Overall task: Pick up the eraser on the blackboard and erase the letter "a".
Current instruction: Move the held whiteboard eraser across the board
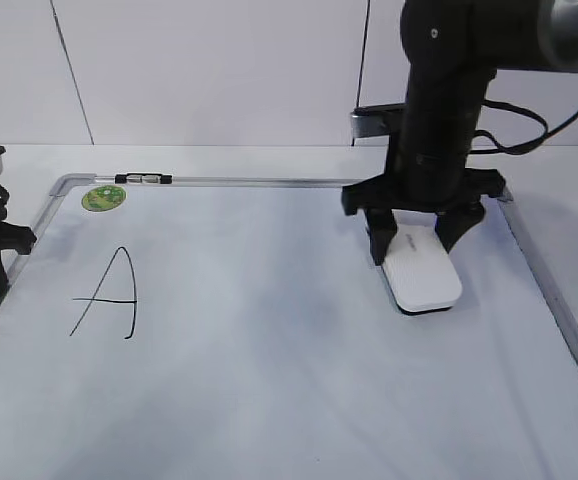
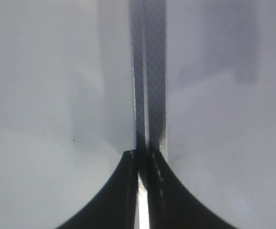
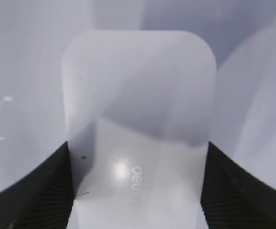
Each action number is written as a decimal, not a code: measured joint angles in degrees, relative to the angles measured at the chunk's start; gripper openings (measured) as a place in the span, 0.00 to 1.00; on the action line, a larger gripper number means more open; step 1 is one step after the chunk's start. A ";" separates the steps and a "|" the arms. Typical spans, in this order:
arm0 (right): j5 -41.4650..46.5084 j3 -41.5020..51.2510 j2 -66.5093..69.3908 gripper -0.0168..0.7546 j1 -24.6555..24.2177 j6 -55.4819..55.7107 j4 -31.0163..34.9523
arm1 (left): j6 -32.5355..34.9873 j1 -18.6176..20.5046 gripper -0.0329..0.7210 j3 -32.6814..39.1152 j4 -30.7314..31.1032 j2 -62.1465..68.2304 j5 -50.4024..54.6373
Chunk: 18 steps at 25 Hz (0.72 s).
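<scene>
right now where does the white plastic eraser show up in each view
Exterior view: the white rounded plastic eraser lies right of centre on the white dry-erase board, between the right hand's fingers.
Left wrist view: not in it.
Right wrist view: fills the centre.
Shared landmark: the right hand's dark fingers.

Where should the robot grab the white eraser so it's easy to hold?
Grip the eraser across its two long sides near the end by the far frame, coming straight down from above. It lies flat on the whiteboard, so only the top and sides are free, and the long sides look straight and parallel. The right end effector already straddles it this way, fingers against both sides.
</scene>
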 joint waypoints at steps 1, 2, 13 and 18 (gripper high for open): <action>0.00 1.30 -0.50 0.72 -0.72 0.00 0.00 | 0.00 0.00 0.06 0.00 0.00 0.00 0.00; 0.00 2.53 -1.23 0.72 -1.60 0.00 0.00 | 0.00 0.00 0.06 0.00 0.00 0.00 0.00; -1.79 13.40 -6.39 0.72 -11.72 -3.12 0.15 | 0.00 0.00 0.06 0.00 0.00 0.00 0.00; -2.28 13.40 -6.48 0.72 -15.98 -7.53 1.26 | 0.00 0.00 0.06 0.00 0.00 0.00 0.00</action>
